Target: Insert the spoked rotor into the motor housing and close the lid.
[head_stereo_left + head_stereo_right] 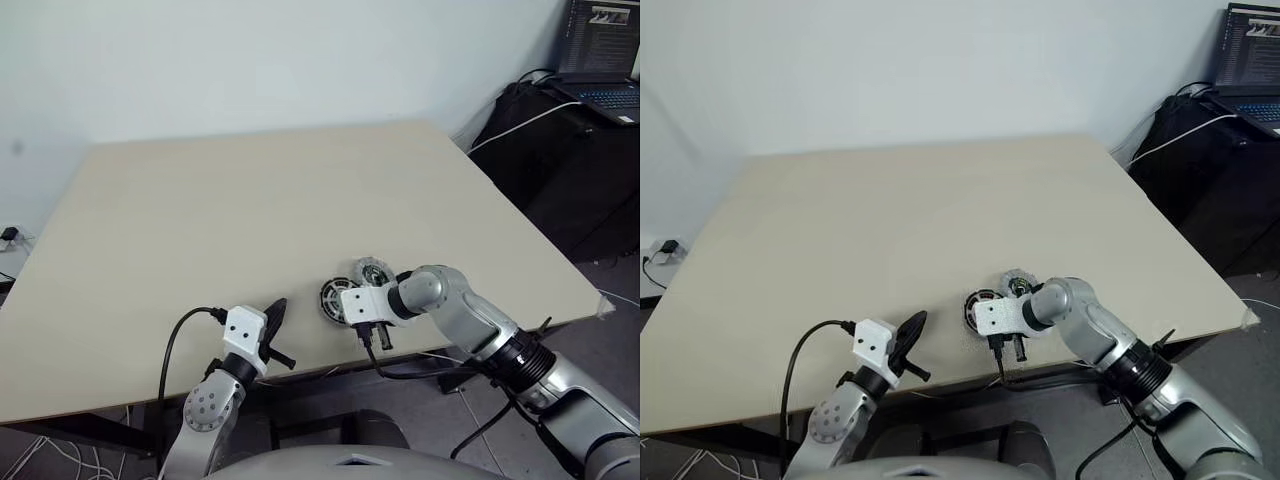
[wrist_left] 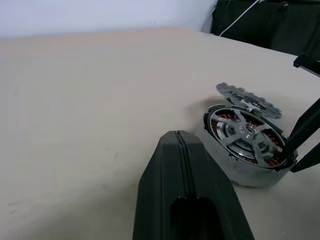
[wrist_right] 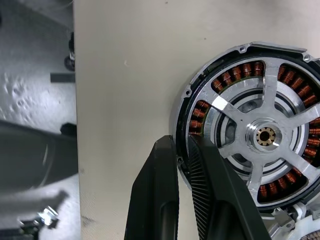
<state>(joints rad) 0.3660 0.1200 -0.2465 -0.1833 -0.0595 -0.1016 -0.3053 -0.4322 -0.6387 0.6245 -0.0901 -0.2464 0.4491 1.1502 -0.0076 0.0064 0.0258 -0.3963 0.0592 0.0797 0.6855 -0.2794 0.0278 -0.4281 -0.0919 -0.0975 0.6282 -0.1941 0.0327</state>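
Observation:
The motor housing (image 3: 186, 100), a dark round shell with copper windings, lies near the table's front edge (image 1: 334, 298). The spoked rotor (image 3: 265, 135) sits inside it, its silver spokes over the windings (image 2: 245, 131). My right gripper (image 3: 182, 145) comes down at the housing's near rim, shut on it with one finger outside and one just inside. The lid (image 2: 247, 97), a ribbed grey disc, lies on the table right behind the housing (image 1: 372, 270). My left gripper (image 2: 182, 150) is shut and empty, level above the front edge, a short way left of the housing (image 1: 275, 320).
The beige table (image 1: 250, 200) stretches wide behind the parts. A laptop (image 1: 603, 50) stands on dark equipment off the table's right side, with cables there. The parts lie close to the table's front edge.

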